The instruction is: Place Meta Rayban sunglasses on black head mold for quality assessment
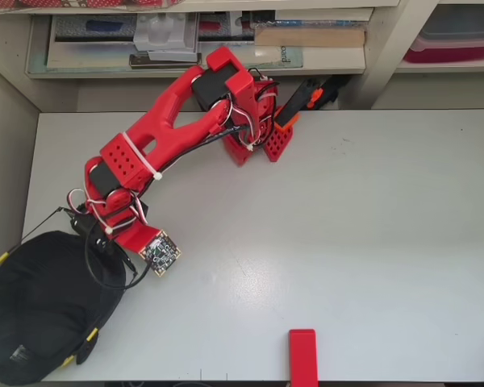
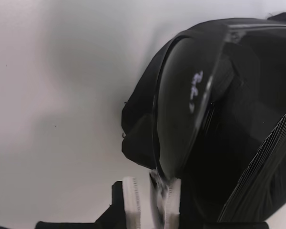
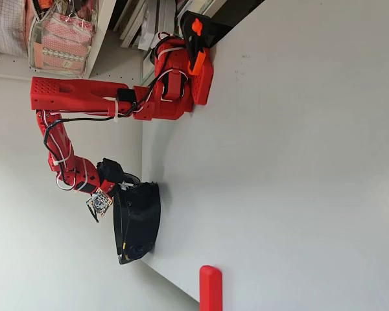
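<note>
The black head mold (image 1: 40, 310) lies at the table's front left corner in the overhead view. The sunglasses (image 1: 91, 333) sit around it, and the mold has yellow marks along its edge. My red arm reaches down to the mold's upper right edge, and the gripper (image 1: 105, 235) is at the glasses' front. Filling the wrist view is one dark lens (image 2: 181, 109) with a white logo, against the ribbed head mold (image 2: 260, 176). The gripper (image 2: 151, 193) is partly open, with the lens rim between its white pads (image 2: 131, 200). In the sideways fixed view, the gripper (image 3: 120, 183) meets the head mold (image 3: 139, 220).
A small red block (image 1: 302, 355) lies at the table's front edge, right of the mold. The arm's base (image 1: 254, 133) is clamped at the back edge, with shelves (image 1: 202, 40) behind it. The table (image 1: 371, 226) ends just left of the mold.
</note>
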`<state>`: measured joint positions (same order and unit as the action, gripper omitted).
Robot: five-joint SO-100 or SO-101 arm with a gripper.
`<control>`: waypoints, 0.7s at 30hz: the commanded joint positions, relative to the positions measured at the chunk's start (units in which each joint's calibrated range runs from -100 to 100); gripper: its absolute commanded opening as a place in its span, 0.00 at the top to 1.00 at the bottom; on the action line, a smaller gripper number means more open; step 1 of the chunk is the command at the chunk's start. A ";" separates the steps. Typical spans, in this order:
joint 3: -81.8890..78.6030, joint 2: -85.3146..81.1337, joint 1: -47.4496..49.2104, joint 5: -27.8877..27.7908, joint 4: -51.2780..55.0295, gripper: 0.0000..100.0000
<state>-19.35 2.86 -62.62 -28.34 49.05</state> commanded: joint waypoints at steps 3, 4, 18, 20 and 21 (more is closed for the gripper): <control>10.34 -3.91 0.29 -0.53 5.69 0.50; 11.34 -4.59 0.29 -0.53 6.90 0.50; 12.34 -17.58 -2.53 0.11 22.91 0.52; 12.25 -18.25 -2.18 1.90 24.64 0.52; 12.25 -18.34 -2.36 3.24 26.11 0.52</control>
<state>-12.49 -8.82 -64.63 -28.16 70.80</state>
